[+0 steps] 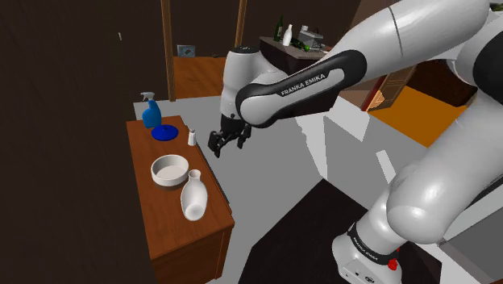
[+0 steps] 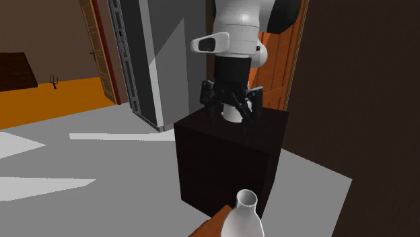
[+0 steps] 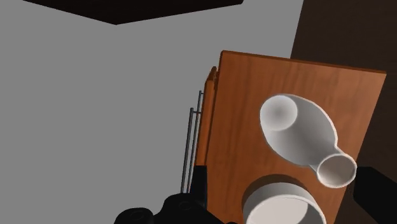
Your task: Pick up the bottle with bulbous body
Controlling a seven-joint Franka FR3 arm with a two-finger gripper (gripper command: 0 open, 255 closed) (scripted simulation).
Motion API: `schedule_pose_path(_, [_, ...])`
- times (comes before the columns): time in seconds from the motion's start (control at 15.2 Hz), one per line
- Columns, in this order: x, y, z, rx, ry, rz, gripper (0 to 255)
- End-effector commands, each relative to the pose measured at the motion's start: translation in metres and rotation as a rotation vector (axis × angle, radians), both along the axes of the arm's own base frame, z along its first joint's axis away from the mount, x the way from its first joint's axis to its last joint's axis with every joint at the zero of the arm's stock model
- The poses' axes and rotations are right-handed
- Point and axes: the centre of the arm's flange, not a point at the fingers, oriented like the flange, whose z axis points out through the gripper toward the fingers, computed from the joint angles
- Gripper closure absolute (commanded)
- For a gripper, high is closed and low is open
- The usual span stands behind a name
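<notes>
bottle (image 1: 193, 198) white | bowl (image 1: 170, 170) white | spray bottle (image 1: 151, 112) blue | table (image 1: 164, 211) brown

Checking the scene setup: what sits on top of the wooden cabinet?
On the wooden cabinet: a white bulbous bottle, a white bowl, a small white shaker, a blue disc and a blue spray bottle. The wood beneath and just behind each is covered.

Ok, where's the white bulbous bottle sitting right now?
In the shoulder view the white bulbous bottle sits at the near end of the brown wooden cabinet, right beside the round white bowl.
</notes>
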Motion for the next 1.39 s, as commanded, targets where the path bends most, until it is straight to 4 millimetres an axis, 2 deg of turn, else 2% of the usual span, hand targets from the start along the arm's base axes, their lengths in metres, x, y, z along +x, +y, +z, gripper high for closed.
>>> schedule_pose_path(0.0, [0.014,0.017,-0.019,0.005,-0.001,-0.001,0])
schedule_pose_path(0.66, [0.077,0.084,-0.102,0.026,-0.005,-0.004,0])
schedule_pose_path(1.12, [0.077,0.084,-0.139,0.026,-0.005,-0.004,0])
schedule_pose_path(1.25, [0.077,0.084,-0.142,0.026,-0.005,-0.004,0])
schedule_pose_path(1.32, [0.077,0.085,-0.142,0.026,-0.005,-0.004,255])
